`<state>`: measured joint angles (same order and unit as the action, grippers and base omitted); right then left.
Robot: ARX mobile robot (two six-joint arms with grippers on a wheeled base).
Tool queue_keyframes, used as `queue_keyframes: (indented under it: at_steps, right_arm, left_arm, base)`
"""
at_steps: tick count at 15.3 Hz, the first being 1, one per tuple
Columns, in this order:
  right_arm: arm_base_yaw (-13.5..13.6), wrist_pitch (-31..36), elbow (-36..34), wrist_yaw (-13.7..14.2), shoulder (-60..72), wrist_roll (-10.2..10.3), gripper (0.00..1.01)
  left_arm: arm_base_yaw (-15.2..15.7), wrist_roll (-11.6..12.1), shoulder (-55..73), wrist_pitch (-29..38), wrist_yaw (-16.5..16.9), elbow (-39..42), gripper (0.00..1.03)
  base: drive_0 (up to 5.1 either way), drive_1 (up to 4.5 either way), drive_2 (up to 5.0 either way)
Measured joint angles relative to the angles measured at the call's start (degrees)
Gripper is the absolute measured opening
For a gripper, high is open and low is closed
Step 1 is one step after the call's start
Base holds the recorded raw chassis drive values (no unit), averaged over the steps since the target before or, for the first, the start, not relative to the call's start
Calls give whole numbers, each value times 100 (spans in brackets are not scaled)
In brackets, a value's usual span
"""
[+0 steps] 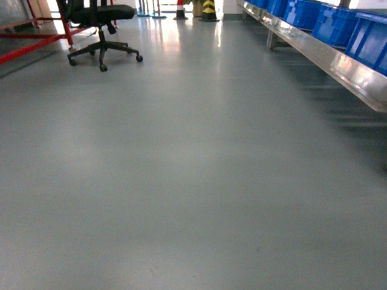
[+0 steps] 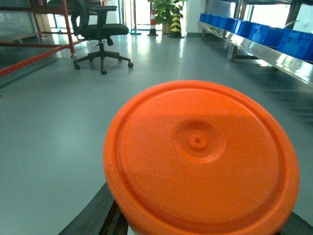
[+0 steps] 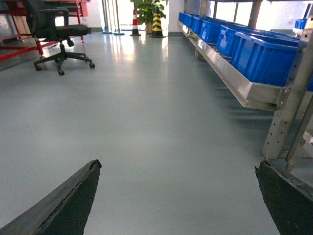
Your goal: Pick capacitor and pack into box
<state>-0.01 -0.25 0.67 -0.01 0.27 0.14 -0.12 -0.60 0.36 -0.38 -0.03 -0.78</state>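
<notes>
A large orange cylinder, the capacitor (image 2: 198, 147), fills the left wrist view with its round end face toward the camera. My left gripper (image 2: 200, 221) is shut on it; one dark finger (image 2: 100, 215) shows at its lower left, and a sliver of the other at the lower right. My right gripper (image 3: 178, 166) is open, its two dark fingers (image 3: 73, 200) spread wide over bare grey floor with nothing between them. Neither gripper appears in the head view. The box is out of view.
A grey glossy floor (image 1: 181, 169) stretches ahead. A metal rack (image 1: 338, 60) with blue crates (image 3: 264, 56) runs along the right. A black office chair (image 1: 100, 24) and a red frame (image 1: 30, 42) stand far left. Traffic cones (image 1: 208, 9) stand at the far end.
</notes>
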Motion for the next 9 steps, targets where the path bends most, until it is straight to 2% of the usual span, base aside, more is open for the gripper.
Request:
queue_keyframes:
  at_steps: [9]
  right_arm:
    - [0, 11, 0, 0, 0, -2, 98]
  left_arm:
    - [0, 0, 0, 4, 2, 0, 45]
  base:
    - [-494, 252, 252]
